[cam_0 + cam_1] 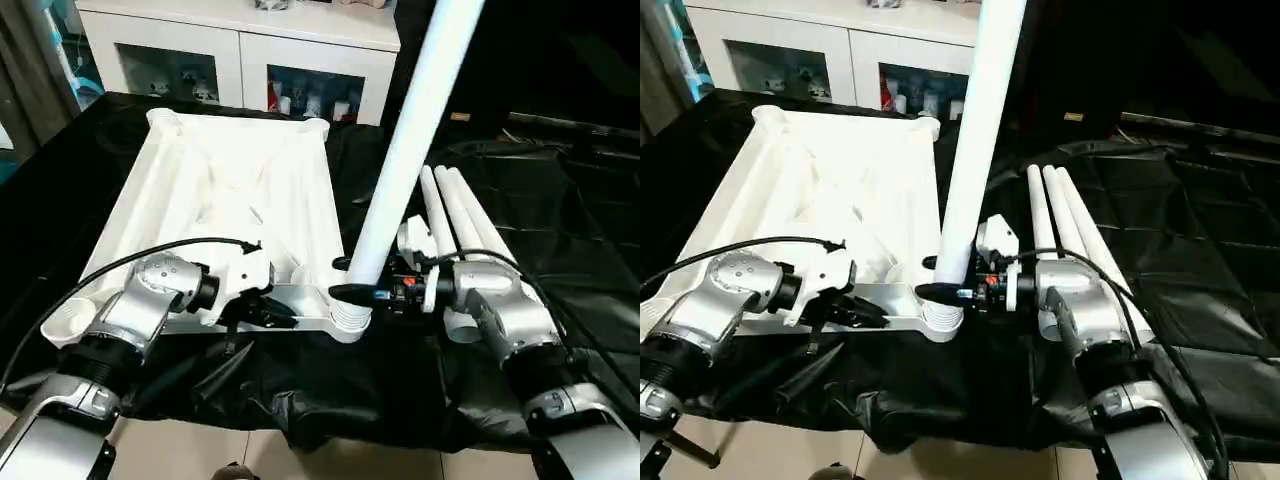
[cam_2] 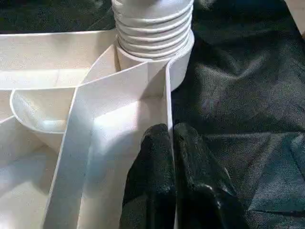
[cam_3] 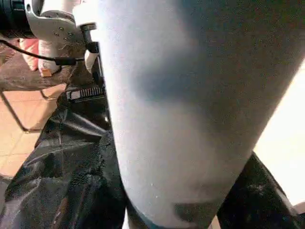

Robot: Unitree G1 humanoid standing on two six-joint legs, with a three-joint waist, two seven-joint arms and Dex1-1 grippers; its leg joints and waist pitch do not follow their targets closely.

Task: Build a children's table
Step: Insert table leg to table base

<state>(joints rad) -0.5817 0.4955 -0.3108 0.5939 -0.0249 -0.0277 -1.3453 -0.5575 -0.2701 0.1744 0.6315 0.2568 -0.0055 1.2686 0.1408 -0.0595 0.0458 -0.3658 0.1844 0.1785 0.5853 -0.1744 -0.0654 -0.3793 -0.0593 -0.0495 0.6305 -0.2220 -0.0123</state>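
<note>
— Where do your head views look from?
— High, facing forward and down over both forearms; they share the upside-down tabletop (image 1: 230, 190) and the standing leg (image 1: 410, 150).
— And your wrist views?
— Very near. The left wrist faces the near right corner socket (image 2: 155, 45); the right wrist sits against that leg.

The scene is evenly lit from above, and the white table top (image 1: 230, 200) is rendered bright, nearly washed out along its ribs. Soft sheen is caught on the crinkled black cloth (image 1: 560, 220), with little shadow cast. In the right wrist view the leg (image 3: 181, 109) is blurred by closeness and shaded grey-blue, against an overexposed patch.
</note>
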